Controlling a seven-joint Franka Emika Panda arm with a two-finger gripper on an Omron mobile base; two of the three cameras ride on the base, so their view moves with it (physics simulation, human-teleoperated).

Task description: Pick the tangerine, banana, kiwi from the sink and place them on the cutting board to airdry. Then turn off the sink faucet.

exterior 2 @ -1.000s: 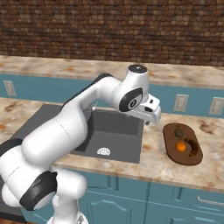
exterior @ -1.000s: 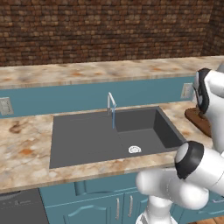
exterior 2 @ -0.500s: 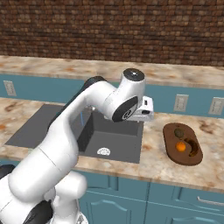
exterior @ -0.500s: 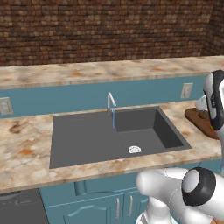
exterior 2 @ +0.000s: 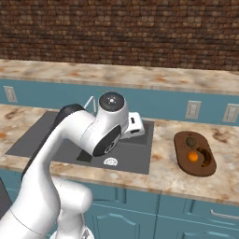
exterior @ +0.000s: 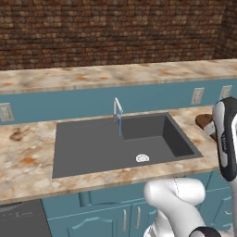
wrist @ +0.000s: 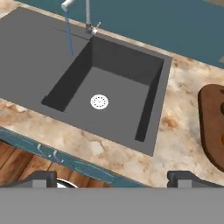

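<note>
Tangerine resting on the cutting board, near the middle. Kiwi at 12 o'clock from the tangerine, also on the board, just apart from it. Banana curved along the board's 3 o'clock side, just beside the tangerine; touching or not, cannot tell. Board lying flat on the marbled bench, at 3 o'clock from the sink, well apart from the basin rim.

Sink dark grey, sunk into the bench, white round drain on the basin floor. Sink faucet standing at the basin's 12 o'clock edge, spout bent toward the flat drainboard beside the basin, thin blue stream falling from its tip, so water running.

Pincer wide open, gripping nothing, two dark fingertips spread far apart at 6 o'clock of the hand view, hanging above the front bench edge with the basin ahead and the board's curved end at 3 o'clock. White arm bent over the sink in the right base view.

Behind the bench, a blue backsplash with wall outlets, a raised ledge above, then a brick wall. Blue cabinets below the bench.
</note>
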